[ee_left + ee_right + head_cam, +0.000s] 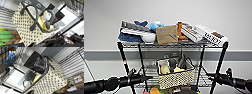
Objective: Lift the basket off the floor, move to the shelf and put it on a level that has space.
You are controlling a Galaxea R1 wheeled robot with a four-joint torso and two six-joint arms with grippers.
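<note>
basket on shelf middle level, between posts | left hand and right hand flank basket, apart from it; grip state cannot tell | likely light, woven sides soft | hold at rim or dark handle

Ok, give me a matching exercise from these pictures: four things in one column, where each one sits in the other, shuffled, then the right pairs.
1. basket
2. brown paper bag
3. plush penguin
4. left gripper

A. top tier of the shelf
B. inside the basket
C. middle level
D. just left of the basket

Pairs: 1-C, 2-A, 3-B, 4-D
</note>
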